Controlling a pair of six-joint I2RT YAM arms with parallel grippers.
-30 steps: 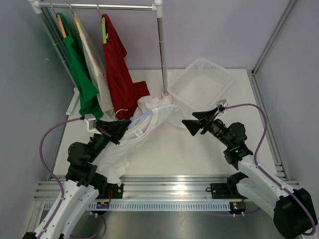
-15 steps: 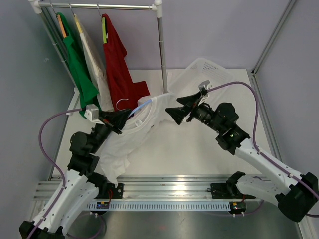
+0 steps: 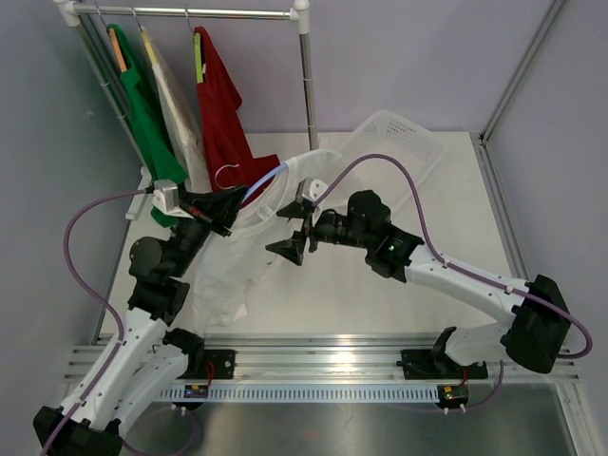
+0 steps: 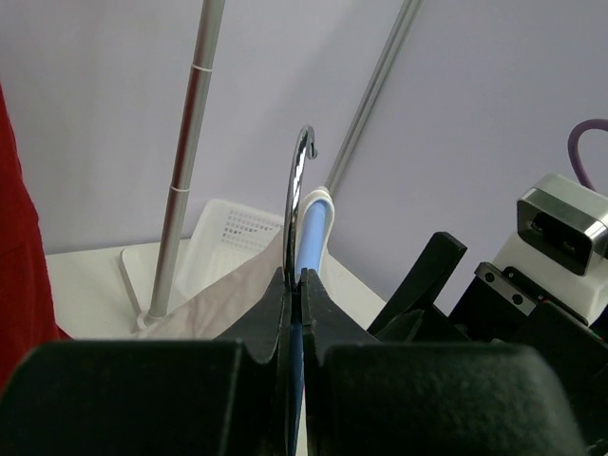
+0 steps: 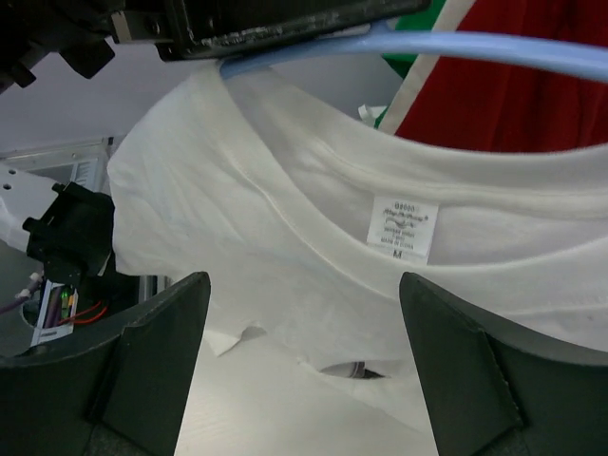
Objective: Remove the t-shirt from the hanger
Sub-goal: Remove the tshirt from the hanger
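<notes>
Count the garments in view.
4. On the rail at back left hang a green shirt, a cream garment and a red shirt. The white t-shirt is on the blue hanger gripped by the left hand. More may be hidden.

The white t-shirt (image 3: 223, 275) hangs on a pale blue hanger (image 3: 271, 180) with a curved metal hook (image 3: 223, 172), in front of the rail post (image 3: 308, 95) and to its left. The hanger is lifted and tilted, with the hook end away from the post. The collar sits round the hanger, its size label (image 5: 404, 228) showing. One shoulder reaches the foot of the post, and the crumpled body trails down onto the bench (image 3: 494, 209).
</notes>
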